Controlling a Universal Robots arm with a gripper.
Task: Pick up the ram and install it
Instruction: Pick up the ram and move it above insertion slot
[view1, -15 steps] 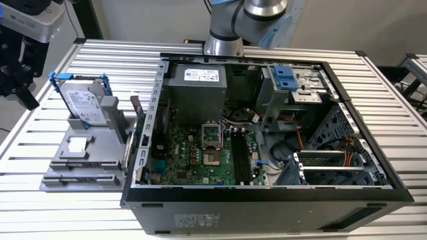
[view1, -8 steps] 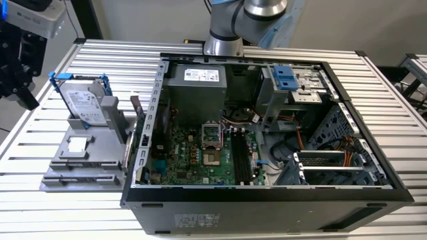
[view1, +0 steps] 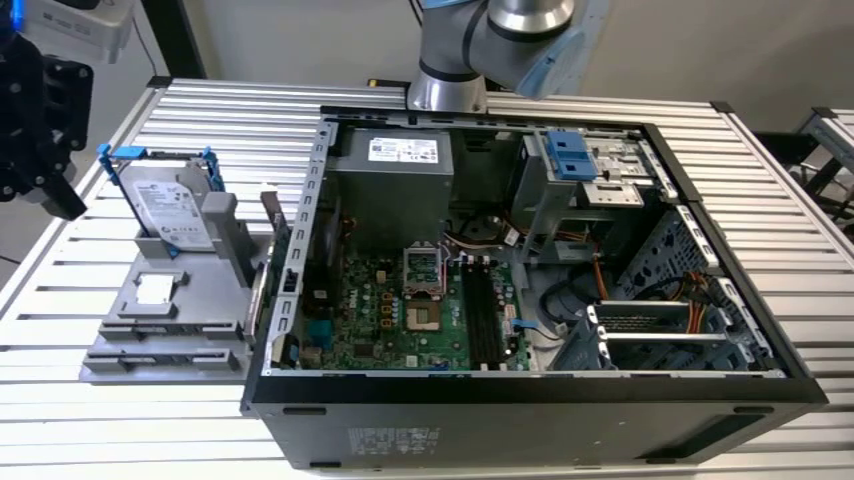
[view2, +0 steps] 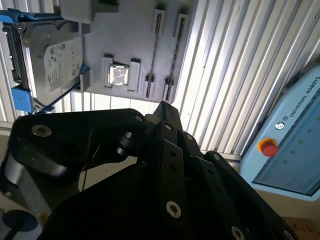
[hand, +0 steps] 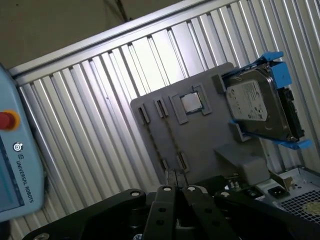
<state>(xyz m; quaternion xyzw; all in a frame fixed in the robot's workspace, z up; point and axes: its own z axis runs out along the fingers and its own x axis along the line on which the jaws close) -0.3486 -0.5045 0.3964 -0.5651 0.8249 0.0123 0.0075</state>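
Exterior view: gripper (view1: 60, 195) hangs at the exterior view's upper left, over the edge of the slatted table (view1: 774, 190). It is near the hard drive (view1: 171, 205) but touches nothing. In both wrist views the jaws are pressed together, tips meeting, w/ nothing visibly pinched btwn them, so by my read no part is carried.

Location of the ram (hand: 172, 136): can't pin it w/ certainty. Best guess is the thin dark strip running btwn a pair of clips on the grey holder plate (hand: 210, 140), w/ a second similar strip just beside it. These could be sticks seen edge-on or just bare grooves. If they are sticks, standing on edge makes sense: the top edge is free for a pinch from above, and the clips stop them tipping.

The other parts sit the same way, each in its own seat on the plate:
- The hard drive stands upright in its blue frame (view1: 123, 152), propped in a cradle.
- The processor chip (view1: 156, 290) lies flat in a square recess, approx. mid-plate.

PC case (view1: 534, 385) lies on its side, panel off, at centre frame. That puts the motherboard (view1: 387, 320) face-up, w/ its long black slots (view1: 483, 315) open to a straight-down push. Whether any slot is already filled, I can't tell.

Judgement: install not done, pick-up not yet made.
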